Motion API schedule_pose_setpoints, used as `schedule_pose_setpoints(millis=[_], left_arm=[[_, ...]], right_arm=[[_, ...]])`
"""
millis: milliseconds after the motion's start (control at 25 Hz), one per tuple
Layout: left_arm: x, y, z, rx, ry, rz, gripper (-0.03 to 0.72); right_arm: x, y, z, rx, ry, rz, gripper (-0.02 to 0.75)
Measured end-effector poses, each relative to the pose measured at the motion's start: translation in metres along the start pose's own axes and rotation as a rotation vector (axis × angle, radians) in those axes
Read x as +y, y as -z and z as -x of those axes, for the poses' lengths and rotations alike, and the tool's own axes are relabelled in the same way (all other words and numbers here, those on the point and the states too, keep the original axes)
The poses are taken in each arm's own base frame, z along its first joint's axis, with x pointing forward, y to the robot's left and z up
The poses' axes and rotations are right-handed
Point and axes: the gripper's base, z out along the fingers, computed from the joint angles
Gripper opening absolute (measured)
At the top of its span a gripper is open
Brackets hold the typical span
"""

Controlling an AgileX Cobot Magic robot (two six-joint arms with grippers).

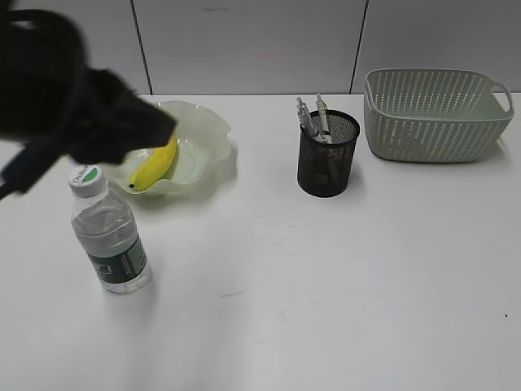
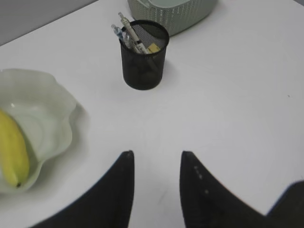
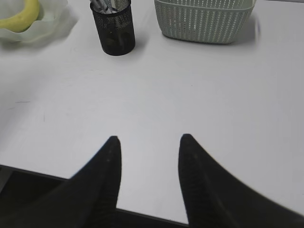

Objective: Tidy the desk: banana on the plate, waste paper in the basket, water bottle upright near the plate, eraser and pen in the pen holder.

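Note:
The banana (image 1: 156, 167) lies in the pale-green plate (image 1: 203, 130) at the back left; it also shows in the left wrist view (image 2: 12, 149) and the right wrist view (image 3: 21, 16). The water bottle (image 1: 108, 235) stands upright in front of the plate. The black pen holder (image 1: 327, 155) holds several pens and a yellowish eraser (image 2: 153, 48). The basket (image 1: 435, 114) stands at the back right; the waste paper is hidden. My left gripper (image 2: 156, 154) is open and empty above the desk (image 1: 326, 285). My right gripper (image 3: 148, 137) is open and empty near the front edge.
The left arm (image 1: 65, 90) is a dark blurred mass above the plate and bottle. The desk's front edge (image 3: 28, 172) shows under the right gripper. A grey wall stands behind the desk.

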Motion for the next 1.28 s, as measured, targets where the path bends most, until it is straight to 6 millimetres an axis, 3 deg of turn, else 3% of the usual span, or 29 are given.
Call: schedule_pose_setpoints(millis=[200, 360, 520, 640, 800, 1280], left_arm=[[-0.004, 0.085, -0.061, -0.013, -0.039, -0.006, 0.244], [-0.002, 0.133, -0.106, -0.028, -0.018, 0.024, 0.244], [0.001, 0.167, -0.143, -0.090, 0.007, 0.064, 0.244], [0.003, 0.179, -0.166, -0.135, 0.000, 0.083, 0.244], [0.004, 0.187, -0.179, -0.210, 0.005, 0.086, 0.244], [0.010, 0.189, -0.182, -0.236, 0.085, 0.147, 0.237]], right_arm=[[0.000, 0.000, 0.000, 0.000, 0.000, 0.000, 0.330], [0.000, 0.000, 0.000, 0.000, 0.000, 0.001, 0.330], [0.000, 0.000, 0.000, 0.000, 0.000, 0.001, 0.330], [0.000, 0.000, 0.000, 0.000, 0.000, 0.001, 0.330], [0.000, 0.000, 0.000, 0.000, 0.000, 0.001, 0.330], [0.000, 0.000, 0.000, -0.001, 0.000, 0.001, 0.330]])
